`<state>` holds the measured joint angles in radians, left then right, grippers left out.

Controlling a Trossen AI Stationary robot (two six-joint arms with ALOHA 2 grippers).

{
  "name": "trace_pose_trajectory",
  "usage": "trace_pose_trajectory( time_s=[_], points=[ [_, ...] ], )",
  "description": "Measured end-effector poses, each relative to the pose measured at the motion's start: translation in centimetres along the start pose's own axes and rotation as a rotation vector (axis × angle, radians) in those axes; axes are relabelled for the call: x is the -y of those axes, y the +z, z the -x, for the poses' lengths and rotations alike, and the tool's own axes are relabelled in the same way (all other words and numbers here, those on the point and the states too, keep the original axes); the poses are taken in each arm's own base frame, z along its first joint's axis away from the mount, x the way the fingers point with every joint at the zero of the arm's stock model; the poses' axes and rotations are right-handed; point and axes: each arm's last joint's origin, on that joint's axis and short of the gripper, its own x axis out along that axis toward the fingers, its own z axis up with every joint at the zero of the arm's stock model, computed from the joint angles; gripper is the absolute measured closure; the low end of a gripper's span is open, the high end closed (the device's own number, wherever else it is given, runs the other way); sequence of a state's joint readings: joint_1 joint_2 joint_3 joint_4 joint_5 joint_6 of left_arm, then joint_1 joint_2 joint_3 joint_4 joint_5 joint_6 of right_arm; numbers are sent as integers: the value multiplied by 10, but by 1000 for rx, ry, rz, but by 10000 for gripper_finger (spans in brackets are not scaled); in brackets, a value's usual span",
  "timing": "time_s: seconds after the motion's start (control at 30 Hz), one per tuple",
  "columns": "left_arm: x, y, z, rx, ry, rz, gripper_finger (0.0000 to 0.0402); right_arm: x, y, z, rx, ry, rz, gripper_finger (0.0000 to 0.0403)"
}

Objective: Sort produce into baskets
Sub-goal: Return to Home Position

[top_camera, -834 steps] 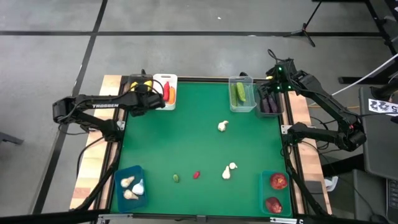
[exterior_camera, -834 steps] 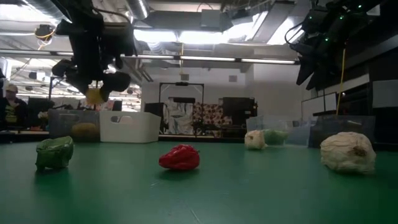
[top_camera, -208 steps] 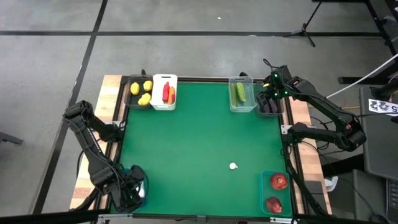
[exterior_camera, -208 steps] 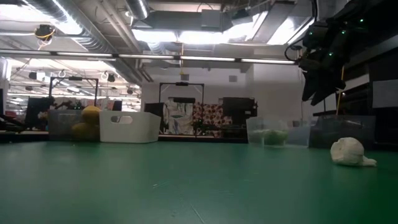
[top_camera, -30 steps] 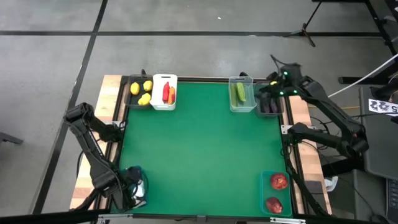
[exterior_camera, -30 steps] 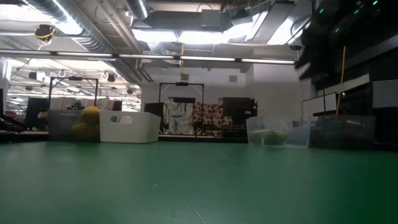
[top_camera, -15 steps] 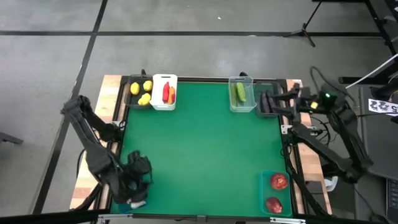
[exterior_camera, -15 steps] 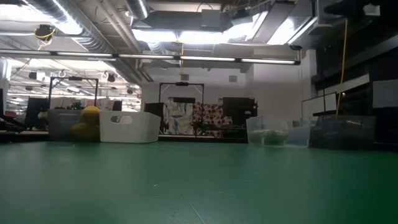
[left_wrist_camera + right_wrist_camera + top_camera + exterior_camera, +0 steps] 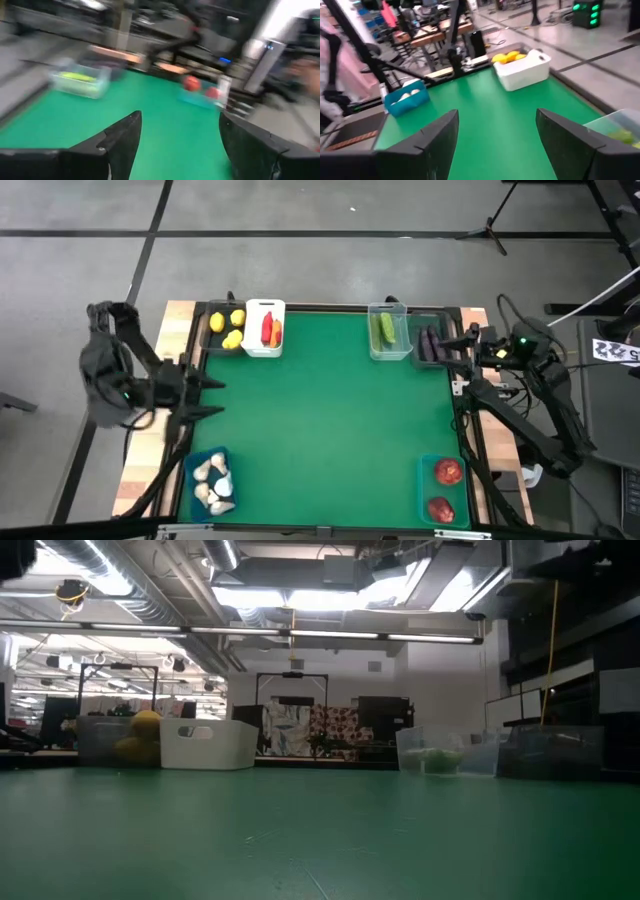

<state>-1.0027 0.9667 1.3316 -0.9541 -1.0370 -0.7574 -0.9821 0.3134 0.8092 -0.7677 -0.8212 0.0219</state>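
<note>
At the left edge of the tabletop (image 9: 320, 420) we find the left pincer (image 9: 212, 398), its two fingers spread wide with nothing between them, pointing across the green surface; its own wrist view shows the same broad gap. Just below it in the high view, in the lower left corner, stands the left teal bin (image 9: 205, 454), which holds several bulbs of garlic (image 9: 212, 482). Along the far edge we come to the left dark bin (image 9: 212, 346) with three lemons (image 9: 232, 338). Just beside it is the white bin (image 9: 266, 304), where the chili (image 9: 266, 328) and the carrot (image 9: 276, 333) lie side by side. Further right along that edge stands the clear bin (image 9: 400, 346) with cucumber (image 9: 386, 330) lying lengthwise. Just beside that is the right dark bin (image 9: 434, 364) with two eggplants (image 9: 430, 343). In the lower right corner the right teal bin (image 9: 430, 488) holds two red fruits (image 9: 448, 471), set apart from each other. At the right edge, just beside the right dark bin, we see the right pincer (image 9: 455, 360), fingers spread wide and empty. Its wrist view looks across the tabletop toward the white bin and the lemons. From table height the four far bins stand in a row.
</note>
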Motion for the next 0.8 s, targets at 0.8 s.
trace_pose_trajectory(
  time_s=[0.8],
  points=[
    [-19,-119,-27,84,-557,-290,141,20,-30,-18,-74,-24,-233,139]
  ],
)
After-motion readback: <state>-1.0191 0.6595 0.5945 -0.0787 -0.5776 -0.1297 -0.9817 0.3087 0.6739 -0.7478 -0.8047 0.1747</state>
